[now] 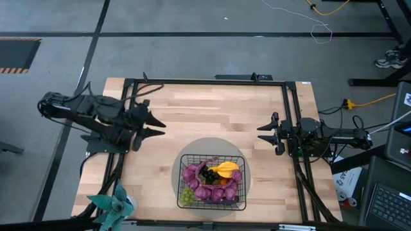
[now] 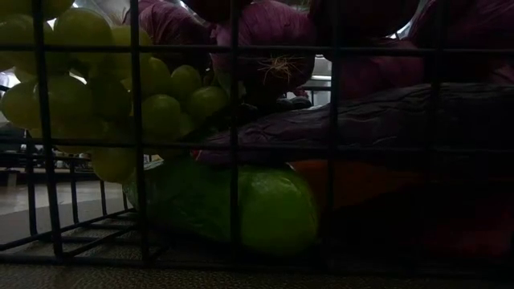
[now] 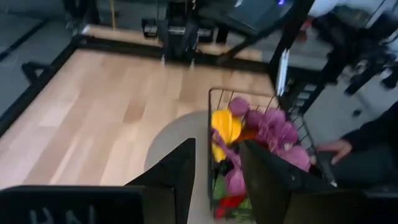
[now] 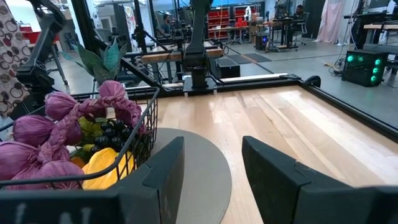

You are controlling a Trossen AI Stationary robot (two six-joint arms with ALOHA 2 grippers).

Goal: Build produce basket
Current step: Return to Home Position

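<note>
Most produce [image 2: 265, 205] dim behind basket [image 2: 234, 185] mesh

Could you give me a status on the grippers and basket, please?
Left gripper open, empty. Right gripper open, empty. Wire basket loaded, on grey mat. No obstruction.

The counter [image 1: 192, 109] is a pale wood-plank top edged by a black metal frame [image 1: 205, 82]. A round grey mat [image 1: 212, 145] lies near the middle of its front edge, beneath the black wire basket [image 1: 212, 156]. A teal leafy plant [image 1: 114, 202] sits at the front left corner.
</note>
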